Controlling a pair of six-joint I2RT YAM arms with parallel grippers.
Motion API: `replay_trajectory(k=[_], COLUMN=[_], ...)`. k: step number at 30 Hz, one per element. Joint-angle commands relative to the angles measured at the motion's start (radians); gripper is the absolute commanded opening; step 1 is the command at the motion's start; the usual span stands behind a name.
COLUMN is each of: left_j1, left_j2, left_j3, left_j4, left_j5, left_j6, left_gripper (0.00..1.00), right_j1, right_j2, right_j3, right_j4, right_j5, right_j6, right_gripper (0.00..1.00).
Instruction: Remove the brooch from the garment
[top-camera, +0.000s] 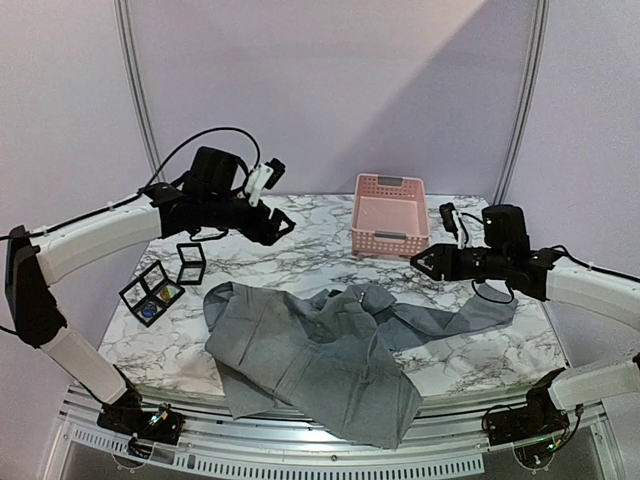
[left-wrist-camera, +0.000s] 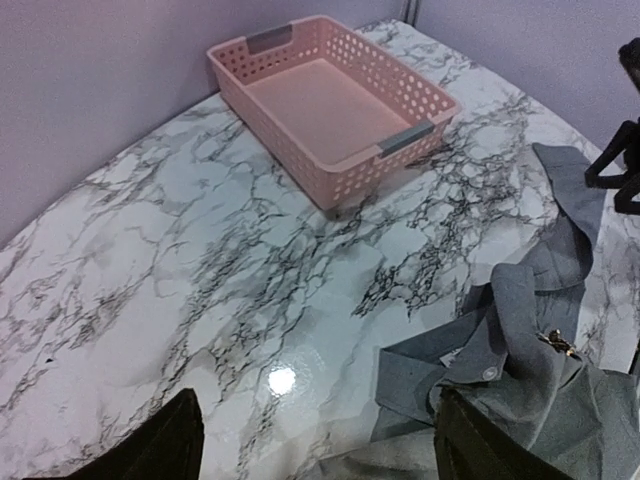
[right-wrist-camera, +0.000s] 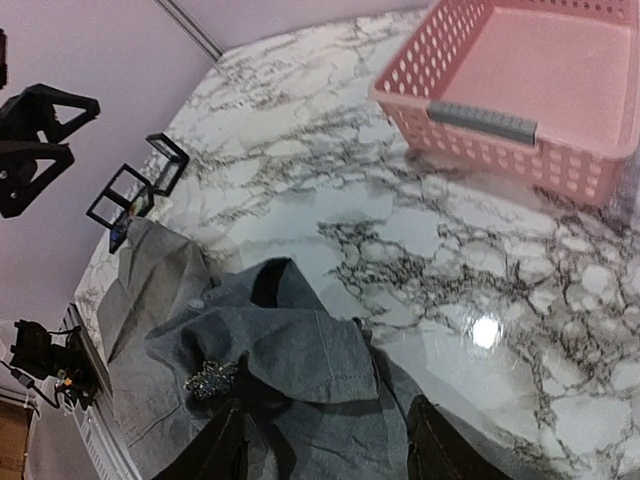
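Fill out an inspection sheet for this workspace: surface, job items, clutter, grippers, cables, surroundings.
Surface: marbled table, glossy, with a spot of glare.
Job's things: grey garment crumpled at the near edge, partly hanging over it; brooch sits on it, not yet removed.
Clutter: pink basket, nothing seen inside; two black-framed cases at the left.
Grippers: left gripper and right gripper both open, raised, holding nothing.
Cables: black cable arcs over the left arm.
Surroundings: plain lilac wall; metal posts at its corners, metal rail along the table's near edge.

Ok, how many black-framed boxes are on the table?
2, both on the left: one upright box farther back, one open box nearer, beside the grey garment. It might hide others.
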Motion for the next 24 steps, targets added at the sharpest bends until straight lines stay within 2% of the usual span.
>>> replay_trajectory(k=[1, 7, 9, 13, 18, 24], left_j1=[-0.032, -0.077, -0.109, -0.153, -0.179, -0.21], left_j2=[-0.005, -0.01, -0.007, 0.013, 0.022, 0.023], left_j3=[-0.112, -0.15, -0.151, -0.143, -0.139, -0.134], left_j4=[0.139, 0.154, 0.162, 0.15, 0.144, 0.132], left_j5=[0.125, 0.173, 0.181, 0.201, 0.205, 0.188], left_j6=[-0.041, -0.093, -0.098, -0.103, -0.119, -0.109], left_gripper=[0.81, 0.81, 0.81, 0.8, 0.8, 0.8], right_j1=[0.051, 0.063, 0.064, 0.077, 0.077, 0.078], right_j2=[0.074, 0.076, 0.073, 0.058, 0.075, 0.124], right_j3=[0.057, 0.071, 0.093, 0.07, 0.042, 0.044], right_j4=[-0.29, -0.487, -0.573, -0.625, -0.635, -0.624], right_j5=[0.189, 0.317, 0.349, 0.358, 0.358, 0.432], right_j6=[0.097, 0.294, 0.428, 0.565, 0.607, 0.597], right_gripper=[0.51, 0.53, 0.54, 0.54, 0.54, 0.54])
